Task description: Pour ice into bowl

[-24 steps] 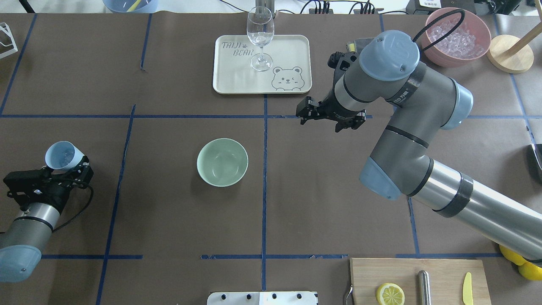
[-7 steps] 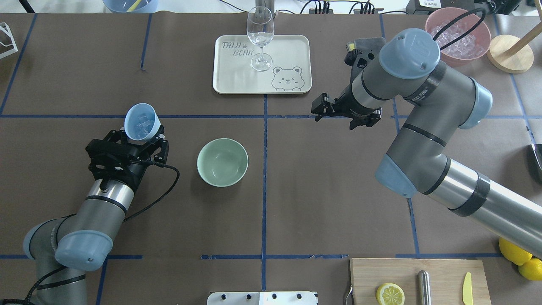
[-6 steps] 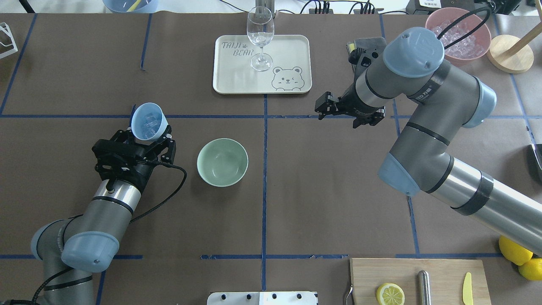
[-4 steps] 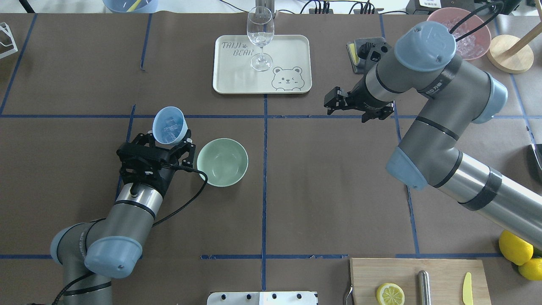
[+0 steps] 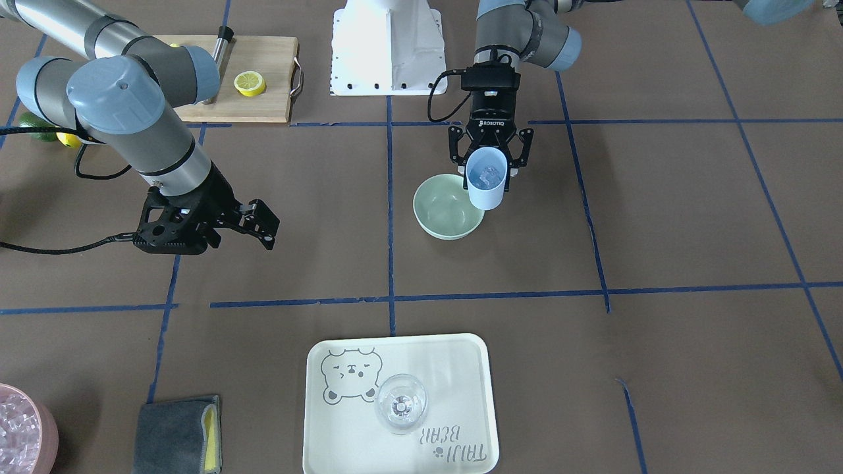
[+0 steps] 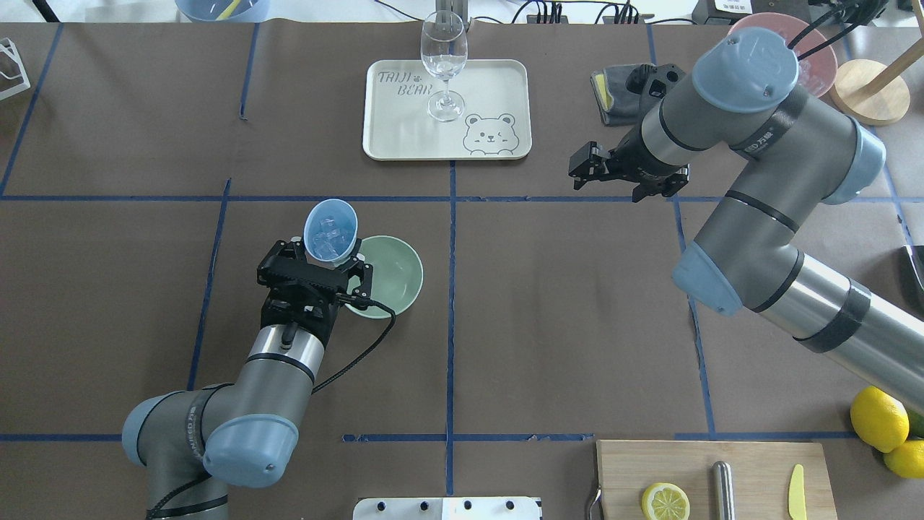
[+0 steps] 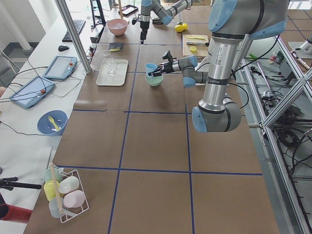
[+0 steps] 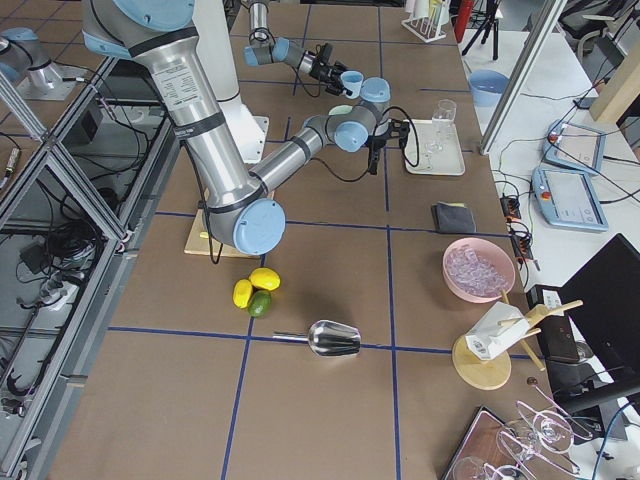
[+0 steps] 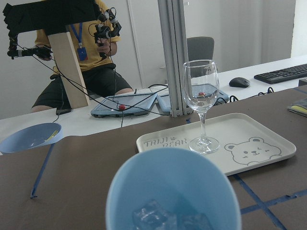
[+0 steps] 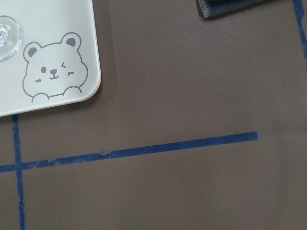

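Observation:
The pale mint-green bowl [image 6: 393,274] stands on the table left of centre and looks empty; it also shows in the front view [image 5: 442,209]. My left gripper [image 6: 323,258] is shut on a light blue cup [image 6: 330,230] and holds it roughly upright above the bowl's left rim. The ice [image 6: 328,235], a few clear cubes, lies inside the cup and shows in the left wrist view [image 9: 158,218] and the front view [image 5: 487,175]. My right gripper [image 6: 622,180] is open and empty above the table right of the tray.
A cream tray [image 6: 491,87] with a wine glass [image 6: 443,65] stands beyond the bowl. A pink tub of ice [image 8: 478,270], a grey cloth [image 6: 610,87], a cutting board [image 6: 751,462] with a lemon slice, whole lemons [image 6: 877,419] and a metal scoop [image 8: 335,338] lie to the right.
My left arm has carried the cup of ice to the right, from the table's left side to the bowl's left rim. My right arm has drawn back to the right.

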You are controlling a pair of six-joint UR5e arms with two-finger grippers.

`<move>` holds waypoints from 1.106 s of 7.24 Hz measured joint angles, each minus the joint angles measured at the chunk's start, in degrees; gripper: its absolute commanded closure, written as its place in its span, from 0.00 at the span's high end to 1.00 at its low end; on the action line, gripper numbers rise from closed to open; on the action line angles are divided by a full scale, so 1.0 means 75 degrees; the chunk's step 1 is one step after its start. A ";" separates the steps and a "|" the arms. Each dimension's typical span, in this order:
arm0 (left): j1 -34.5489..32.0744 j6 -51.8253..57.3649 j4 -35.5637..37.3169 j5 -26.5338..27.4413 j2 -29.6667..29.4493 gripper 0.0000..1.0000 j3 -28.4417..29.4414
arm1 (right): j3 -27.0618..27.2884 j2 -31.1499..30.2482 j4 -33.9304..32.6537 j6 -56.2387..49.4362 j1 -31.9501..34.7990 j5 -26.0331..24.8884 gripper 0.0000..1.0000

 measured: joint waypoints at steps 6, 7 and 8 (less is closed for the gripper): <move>0.0147 0.1537 0.2564 0.1315 -0.0465 0.00 -0.0019 | -0.0019 -0.0015 0.0000 -0.0007 0.0054 -0.0019 1.00; 0.0167 0.2167 0.2572 0.1436 -0.0462 0.00 0.0034 | -0.0022 -0.0016 0.0000 -0.0012 0.0066 -0.0019 1.00; 0.0196 0.2831 0.2579 0.1580 -0.0461 0.00 0.0085 | -0.0023 -0.0015 -0.0001 -0.0014 0.0075 -0.0015 1.00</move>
